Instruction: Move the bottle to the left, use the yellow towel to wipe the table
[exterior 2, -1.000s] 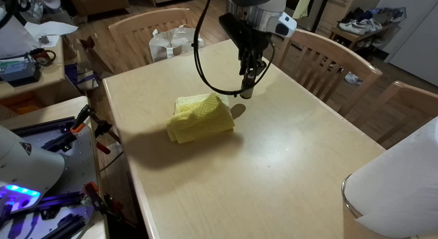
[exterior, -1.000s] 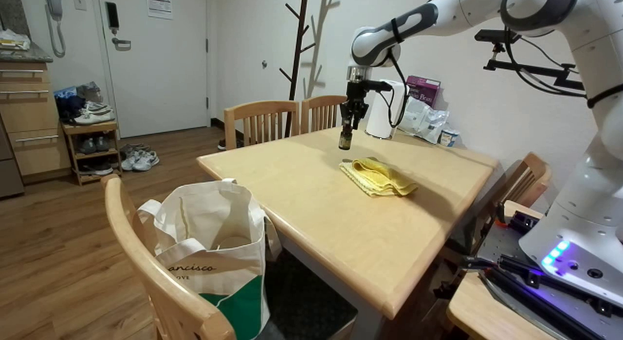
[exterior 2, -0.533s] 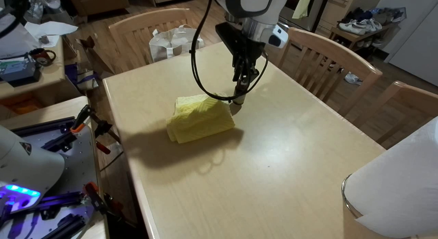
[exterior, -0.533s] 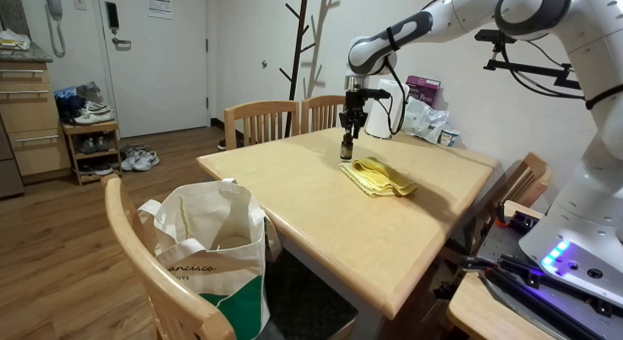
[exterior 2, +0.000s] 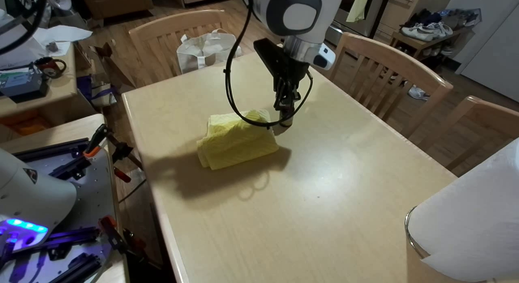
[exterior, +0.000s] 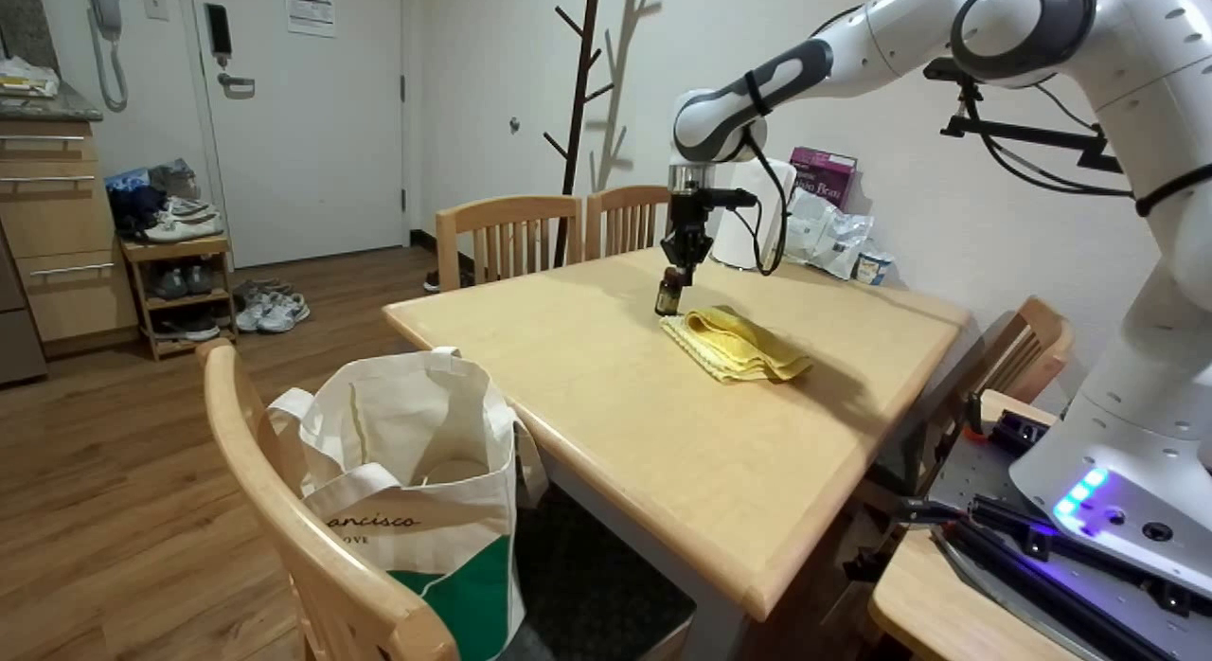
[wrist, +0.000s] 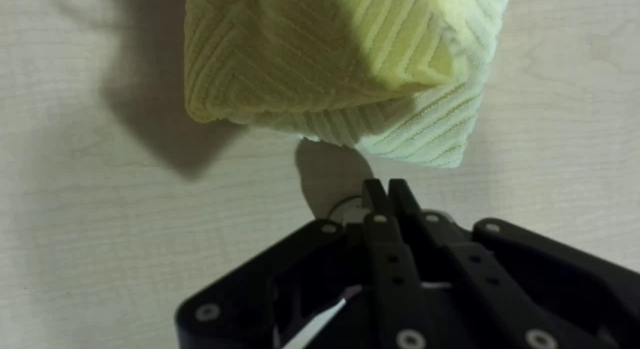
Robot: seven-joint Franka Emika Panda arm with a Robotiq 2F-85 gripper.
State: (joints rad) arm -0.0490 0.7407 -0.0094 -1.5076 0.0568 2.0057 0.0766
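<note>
The small dark bottle touches or nearly touches the table, leaning slightly, just off a corner of the yellow towel. My gripper is shut, its two fingertips almost together and only a thin gap between them. The bottle is beside and below those fingers rather than between them; whether they touch it I cannot tell. Only a rounded edge of the bottle shows past the fingers in the wrist view. The folded towel lies flat ahead of the gripper, partly shaded. A cable crosses the bottle in an exterior view.
A tall white paper roll stands on the table. Behind it are a plastic bag, a purple box and a small tub. Wooden chairs surround the table; one holds a tote bag.
The gripper has come down with the bottle to table level beside the towel. Its jaws have then closed further, and the bottle now sits off to one side of them, tilted. The towel stays put.
</note>
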